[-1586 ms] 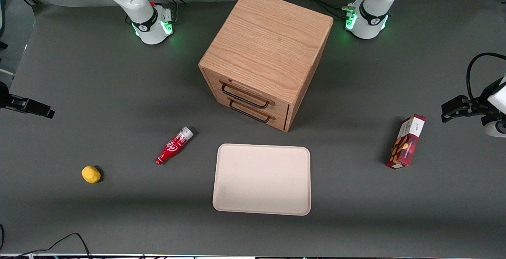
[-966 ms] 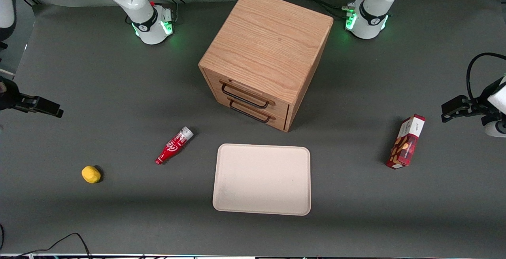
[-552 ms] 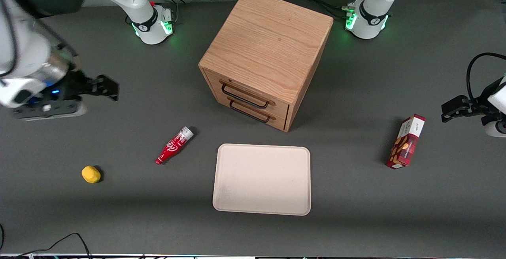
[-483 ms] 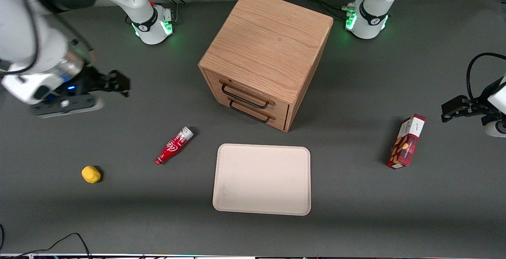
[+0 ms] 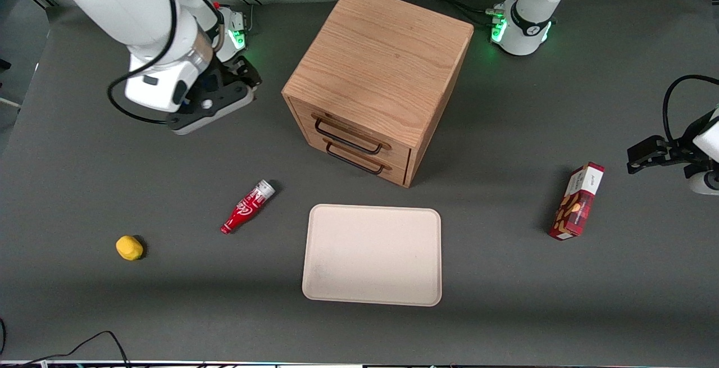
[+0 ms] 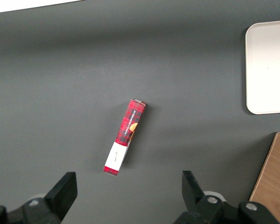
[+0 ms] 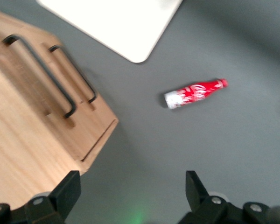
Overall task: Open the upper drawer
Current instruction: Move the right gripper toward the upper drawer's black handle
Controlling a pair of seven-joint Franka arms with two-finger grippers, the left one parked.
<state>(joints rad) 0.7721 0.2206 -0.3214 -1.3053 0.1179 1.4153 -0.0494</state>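
The wooden cabinet [image 5: 382, 70] stands mid-table with two drawers in its front. The upper drawer [image 5: 359, 132] has a long black wire handle [image 5: 348, 136] and sits flush with the drawer below it. My right gripper [image 5: 247, 76] hovers above the table beside the cabinet, toward the working arm's end and farther from the front camera than the drawer fronts. It is open with nothing between its fingers. The right wrist view looks down past the open gripper [image 7: 133, 196] at the cabinet corner and the upper drawer's handle [image 7: 41, 76].
A red bottle [image 5: 247, 207] lies on the table nearer the camera than the gripper. In front of the drawers lies a cream tray [image 5: 372, 255]. A yellow lump [image 5: 129, 248] sits toward the working arm's end, and a red box [image 5: 577, 201] toward the parked arm's.
My right arm has swung in from the table's edge toward the cabinet, moving farther from the front camera. The cabinet, drawers and loose objects have not moved.
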